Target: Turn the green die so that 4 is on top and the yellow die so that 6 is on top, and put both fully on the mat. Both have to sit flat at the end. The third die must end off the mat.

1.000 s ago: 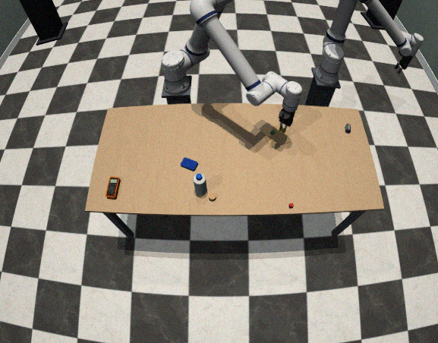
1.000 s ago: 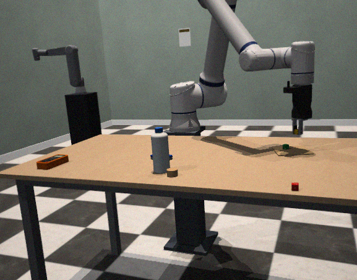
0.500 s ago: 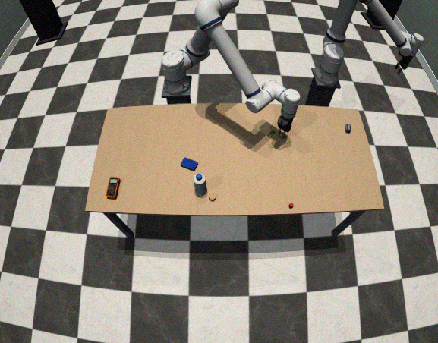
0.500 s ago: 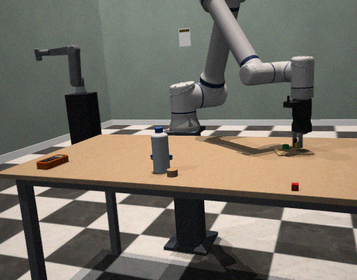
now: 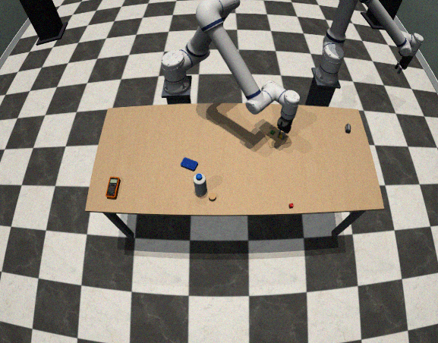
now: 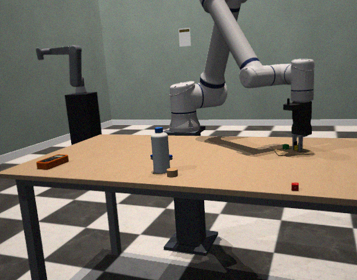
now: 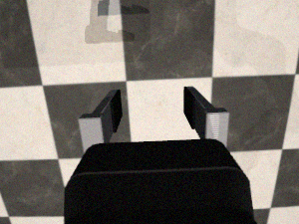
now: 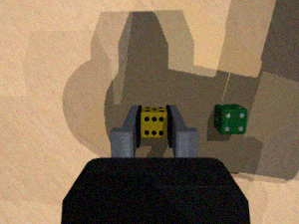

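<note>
Right wrist view: the right gripper [image 5: 282, 134] [image 6: 297, 148] [image 8: 153, 117] is clamped on the yellow die [image 5: 281, 136] [image 6: 296, 148] [image 8: 153, 126], whose broad face towards the camera shows six pips. It is low over the mat [image 6: 284, 152] [image 8: 249, 158] or already on it; I cannot tell whether it bears on the surface. The green die [image 5: 272, 132] [image 6: 286, 147] [image 8: 234, 118] sits just beside it on the mat, four up, apart from the fingers.

The main risk is in the release. If the die is let go tilted or a little high, it could drop onto an edge and roll off its six. Uneven opening could drag it, and a finger swinging wide, or a sideways retreat, might nudge the green one and spoil its four. The mat's edge is faint in the shadow, so an overhang would be easy to miss; I cannot confirm the yellow one is fully inside.

The red die [image 5: 291, 206] [image 6: 295, 186] lies well off the mat near the desk [image 5: 149, 133] [image 6: 116, 173] edge, best left alone. The left gripper [image 5: 398, 68] [image 7: 151, 101], fingers apart, holds nothing, away from the desk.
</note>
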{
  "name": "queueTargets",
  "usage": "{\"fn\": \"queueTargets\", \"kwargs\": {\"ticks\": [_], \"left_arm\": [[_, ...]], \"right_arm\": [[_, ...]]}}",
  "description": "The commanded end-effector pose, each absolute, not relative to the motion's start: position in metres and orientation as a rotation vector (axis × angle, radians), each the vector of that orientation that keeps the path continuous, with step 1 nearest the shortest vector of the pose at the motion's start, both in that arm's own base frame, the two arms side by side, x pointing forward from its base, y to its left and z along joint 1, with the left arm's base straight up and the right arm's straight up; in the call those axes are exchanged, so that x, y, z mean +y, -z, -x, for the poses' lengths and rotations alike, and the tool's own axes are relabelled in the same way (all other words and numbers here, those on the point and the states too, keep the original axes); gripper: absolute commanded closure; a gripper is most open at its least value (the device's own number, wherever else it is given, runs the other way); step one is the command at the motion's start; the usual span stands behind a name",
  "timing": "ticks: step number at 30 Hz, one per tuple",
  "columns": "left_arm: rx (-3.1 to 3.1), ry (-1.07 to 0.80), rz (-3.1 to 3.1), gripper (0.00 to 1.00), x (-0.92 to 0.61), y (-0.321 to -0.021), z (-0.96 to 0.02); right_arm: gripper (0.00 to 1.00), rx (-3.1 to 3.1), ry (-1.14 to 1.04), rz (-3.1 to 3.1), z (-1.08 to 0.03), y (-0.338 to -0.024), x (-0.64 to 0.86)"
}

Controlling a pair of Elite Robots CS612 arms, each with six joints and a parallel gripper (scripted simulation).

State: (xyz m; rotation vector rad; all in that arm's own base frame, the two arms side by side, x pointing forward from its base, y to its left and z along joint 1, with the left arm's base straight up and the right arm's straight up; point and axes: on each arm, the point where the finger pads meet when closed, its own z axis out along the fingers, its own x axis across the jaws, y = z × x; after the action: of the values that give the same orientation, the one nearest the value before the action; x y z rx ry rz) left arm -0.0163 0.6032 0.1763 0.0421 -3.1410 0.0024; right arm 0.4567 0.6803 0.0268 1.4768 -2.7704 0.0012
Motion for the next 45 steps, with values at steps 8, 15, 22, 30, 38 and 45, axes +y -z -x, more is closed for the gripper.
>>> {"fn": "queueTargets", "kwargs": {"ticks": [8, 15, 22, 30, 38, 45], "left_arm": [[-3.141, 0.000, -0.042, 0.00, 0.6037, -0.1770, 0.0162], [-3.141, 0.000, -0.042, 0.00, 0.6037, -0.1770, 0.0162], [-3.141, 0.000, -0.042, 0.00, 0.6037, -0.1770, 0.0162], [-3.141, 0.000, -0.042, 0.00, 0.6037, -0.1770, 0.0162], [-3.141, 0.000, -0.042, 0.00, 0.6037, -0.1770, 0.0162], [-3.141, 0.000, -0.042, 0.00, 0.6037, -0.1770, 0.0162]], "right_arm": [[0.60, -2.772, 0.000, -1.478, -0.4573, -0.0280, 0.6810], [0.60, -2.772, 0.000, -1.478, -0.4573, -0.0276, 0.6810], [0.60, -2.772, 0.000, -1.478, -0.4573, -0.0262, 0.6810], [0.60, -2.772, 0.000, -1.478, -0.4573, -0.0240, 0.6810], [0.60, -2.772, 0.000, -1.478, -0.4573, -0.0238, 0.6810], [0.60, -2.772, 0.000, -1.478, -0.4573, -0.0238, 0.6810]]}}
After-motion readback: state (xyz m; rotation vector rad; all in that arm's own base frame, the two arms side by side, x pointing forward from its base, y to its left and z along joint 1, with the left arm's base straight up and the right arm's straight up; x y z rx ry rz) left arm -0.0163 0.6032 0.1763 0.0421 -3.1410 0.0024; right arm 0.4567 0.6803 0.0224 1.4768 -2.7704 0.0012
